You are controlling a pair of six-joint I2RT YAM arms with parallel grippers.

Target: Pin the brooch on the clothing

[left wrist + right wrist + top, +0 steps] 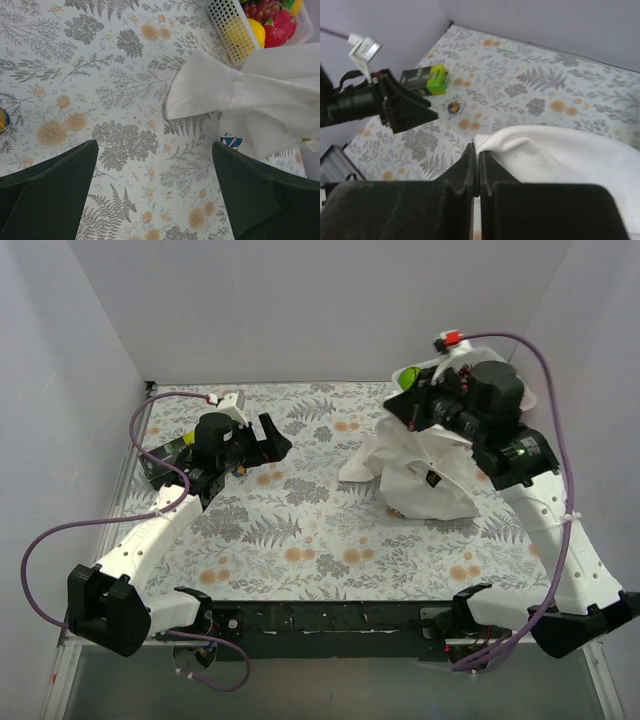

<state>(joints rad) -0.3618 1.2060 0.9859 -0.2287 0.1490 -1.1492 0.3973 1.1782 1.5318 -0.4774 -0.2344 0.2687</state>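
The white T-shirt (430, 475) hangs crumpled at the right of the table, lifted at its top. My right gripper (403, 408) is shut on a fold of it (530, 150); its jaws are pressed together in the right wrist view (476, 150). The shirt's blue print (231, 142) peeks out low on the bunched cloth (260, 95). The brooch (453, 107), a tiny round dark disc, lies on the cloth-covered table near my left gripper (268, 445); it shows at the left wrist view's left edge (2, 120). My left gripper (154, 150) is open and empty above the table.
A white basket (232, 27) of toy fruit stands at the back right behind the shirt. A black and green box (427, 79) lies at the far left, by the left arm (165, 450). Grey walls enclose the floral table (320, 530).
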